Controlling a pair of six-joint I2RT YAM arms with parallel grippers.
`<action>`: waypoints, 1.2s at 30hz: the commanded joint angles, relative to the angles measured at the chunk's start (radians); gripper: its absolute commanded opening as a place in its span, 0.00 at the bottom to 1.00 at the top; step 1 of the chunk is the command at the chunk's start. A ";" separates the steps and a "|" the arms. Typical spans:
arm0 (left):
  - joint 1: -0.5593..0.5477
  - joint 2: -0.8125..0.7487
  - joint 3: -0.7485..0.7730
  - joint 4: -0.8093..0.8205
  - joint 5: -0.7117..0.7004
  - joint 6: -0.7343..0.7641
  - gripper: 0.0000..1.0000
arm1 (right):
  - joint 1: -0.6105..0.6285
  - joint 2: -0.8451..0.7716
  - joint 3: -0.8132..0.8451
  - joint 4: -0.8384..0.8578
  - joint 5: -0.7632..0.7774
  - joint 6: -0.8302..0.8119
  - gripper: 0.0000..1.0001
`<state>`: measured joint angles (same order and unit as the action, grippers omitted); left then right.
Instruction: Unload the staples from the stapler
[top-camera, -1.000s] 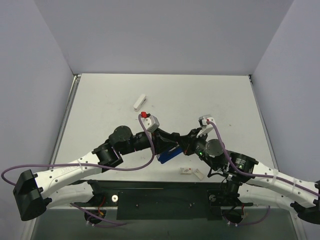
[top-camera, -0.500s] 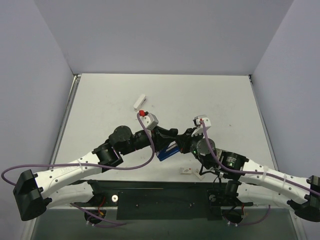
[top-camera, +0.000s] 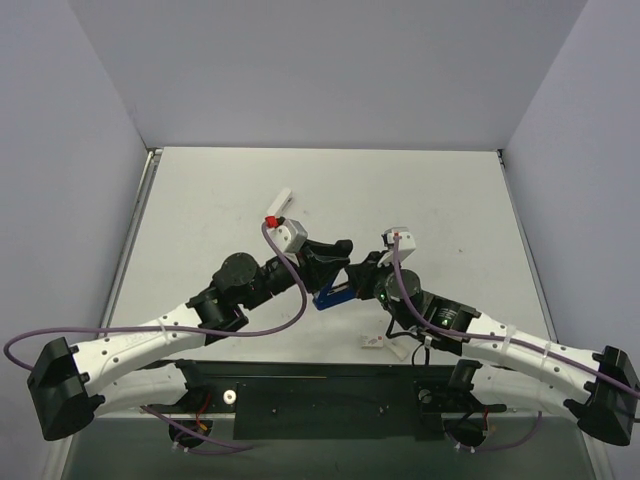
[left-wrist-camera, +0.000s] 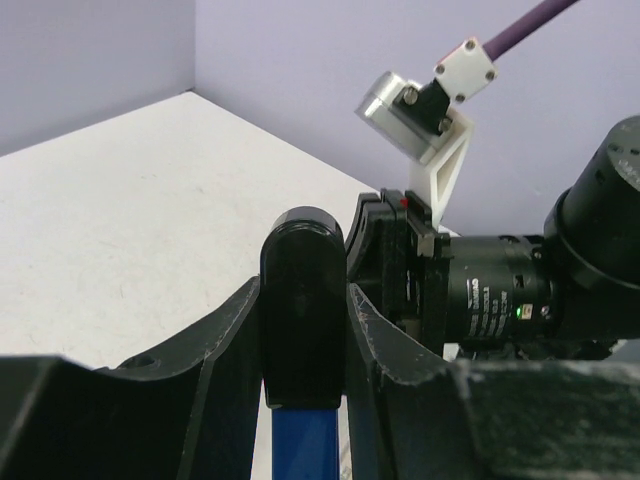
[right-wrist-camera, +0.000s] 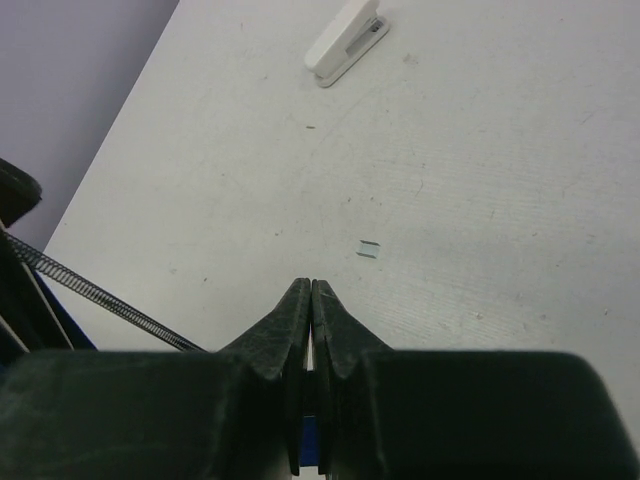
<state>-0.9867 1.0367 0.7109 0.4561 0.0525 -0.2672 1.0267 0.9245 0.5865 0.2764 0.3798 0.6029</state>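
Note:
My left gripper (top-camera: 328, 266) is shut on the blue stapler (top-camera: 336, 292) and holds it above the table. In the left wrist view the fingers (left-wrist-camera: 240, 330) clamp the stapler's black end (left-wrist-camera: 302, 300), with its blue body (left-wrist-camera: 305, 445) below. My right gripper (top-camera: 362, 278) meets it from the right. Its jaws (right-wrist-camera: 312, 285) are shut, with a blue part (right-wrist-camera: 310, 440) pinched deep between them. A thin spring rod (right-wrist-camera: 100, 295) runs out to the left. Pale staple strips (top-camera: 374, 342) lie on the table near the front edge. One tiny staple bit (right-wrist-camera: 369, 249) lies ahead of the right fingers.
A white stapler (top-camera: 280, 204) lies at the back left of the table and also shows in the right wrist view (right-wrist-camera: 347, 42). The right wrist camera mount (left-wrist-camera: 430, 120) stands close in front of the left gripper. Grey walls surround the table.
The left gripper has moved away from the front edge, carrying the blue stapler with it. The right arm has stretched further left. The staple strips stayed on the table.

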 joint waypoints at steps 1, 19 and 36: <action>-0.003 0.006 0.029 0.286 -0.072 -0.001 0.00 | -0.016 0.045 -0.024 0.066 -0.044 0.015 0.00; 0.000 0.138 0.070 0.418 -0.186 0.091 0.00 | -0.057 0.175 -0.007 0.199 -0.148 0.040 0.00; 0.026 0.315 0.196 0.504 -0.214 0.161 0.00 | -0.117 0.191 -0.047 0.236 -0.185 0.101 0.00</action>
<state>-0.9710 1.3457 0.8009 0.7605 -0.1417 -0.1177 0.9264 1.1160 0.5533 0.4675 0.2337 0.6655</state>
